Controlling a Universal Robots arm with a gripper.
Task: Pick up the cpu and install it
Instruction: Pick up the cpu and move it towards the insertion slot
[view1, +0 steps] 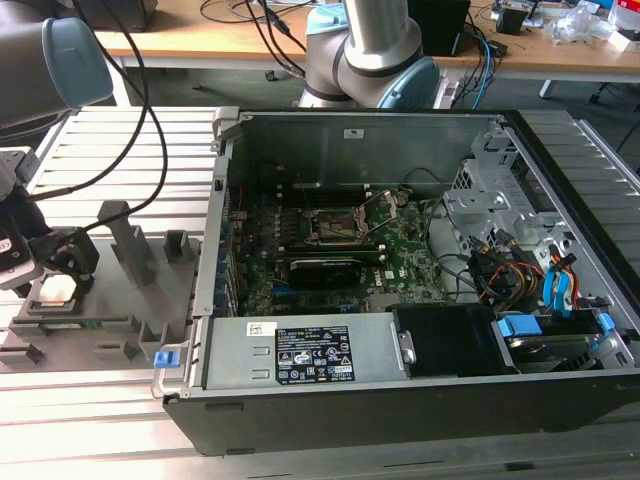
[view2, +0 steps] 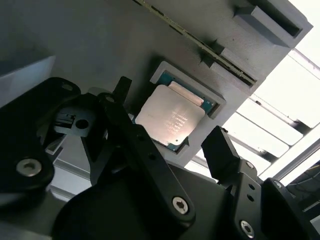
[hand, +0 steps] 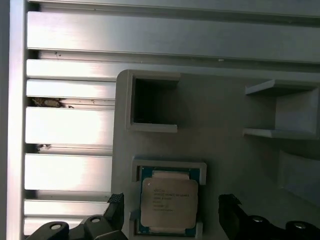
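Pickup: my gripper (view2: 170, 114) hangs open astride the cpu (hand: 169, 202), seated in its fixture pocket (hand: 170, 164). Closing, I judge, calls for square contact on its edges.

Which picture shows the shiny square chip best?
The second wrist view: the cpu shows whole and biggest there. The first wrist view shows it smaller; the exterior view, just a tiny pale square.

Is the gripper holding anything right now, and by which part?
Nothing is held. The gripper is open, its fingers either side of the cpu, which lies flat in its pocket in the grey fixture.
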